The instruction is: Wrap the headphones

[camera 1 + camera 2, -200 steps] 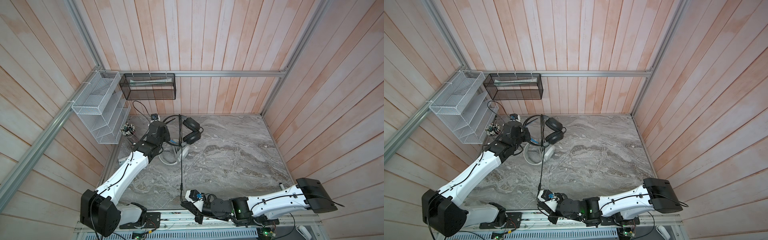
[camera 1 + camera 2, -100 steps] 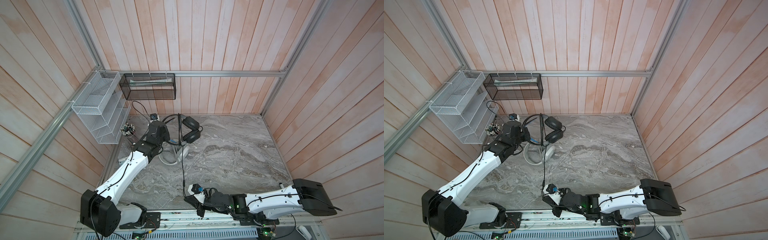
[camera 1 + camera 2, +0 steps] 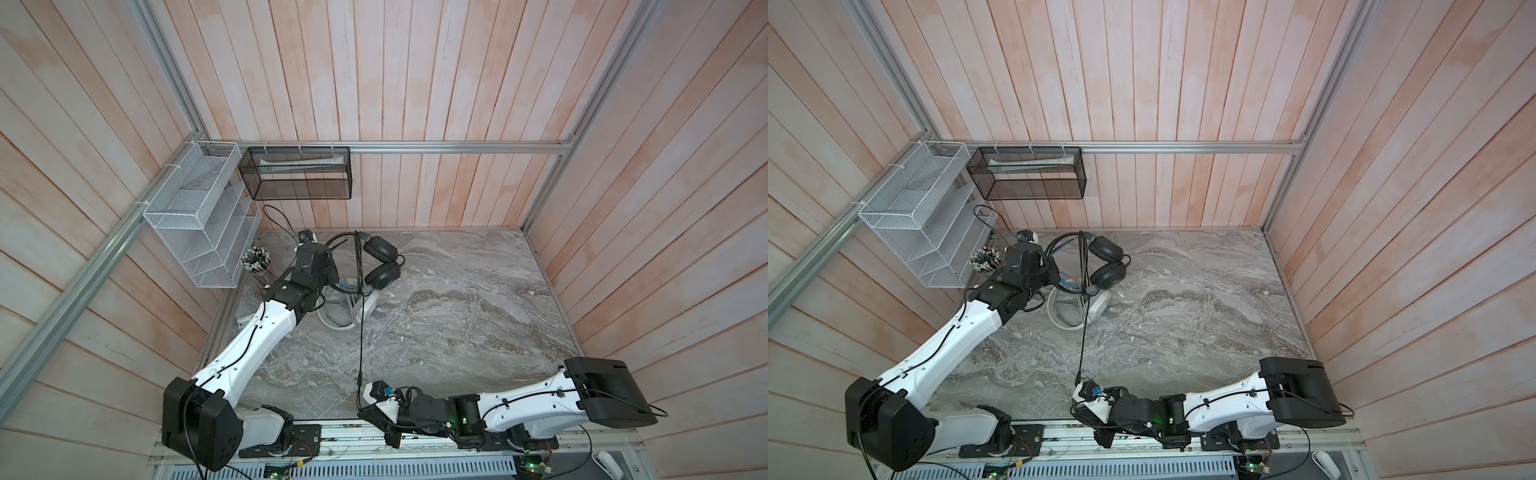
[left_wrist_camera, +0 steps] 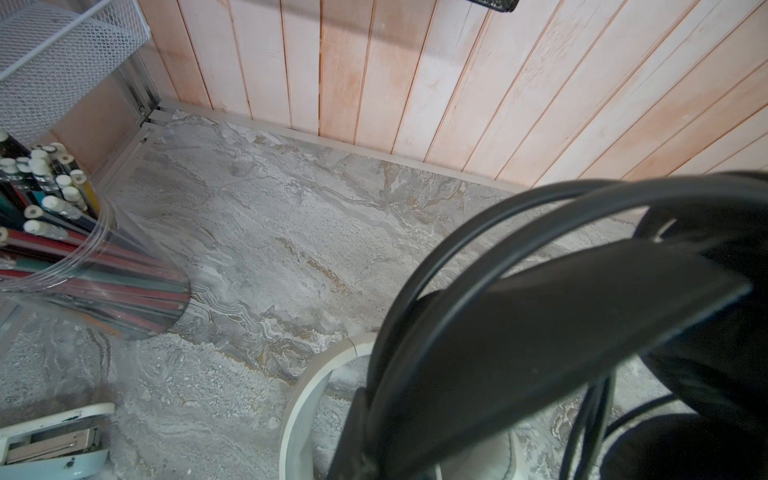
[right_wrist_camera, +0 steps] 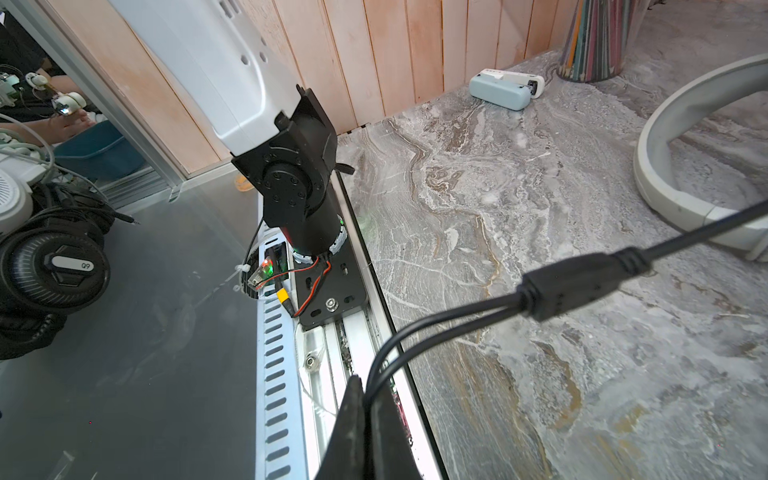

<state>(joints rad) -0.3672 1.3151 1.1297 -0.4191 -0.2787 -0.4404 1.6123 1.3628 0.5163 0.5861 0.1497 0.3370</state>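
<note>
Both top views: left gripper [image 3: 331, 275] holds the black over-ear headset [image 3: 380, 249] just beside the clear plastic pencil cup [image 3: 255, 261], over the white headset [image 3: 330, 324]. Left wrist view: jaws pressed onto the headband [image 4: 540, 332]. Right wrist view: right gripper [image 5: 363, 401] pinches the black cable [image 5: 582, 282], well apart from that cup.

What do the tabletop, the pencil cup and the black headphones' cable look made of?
Tabletop: matte grey-veined stone, or a marble-print laminate. Pencil cup: clear plastic or glass; pencils show through. Black headphones' cable: matte rubbery sheath with a moulded splitter.
</note>
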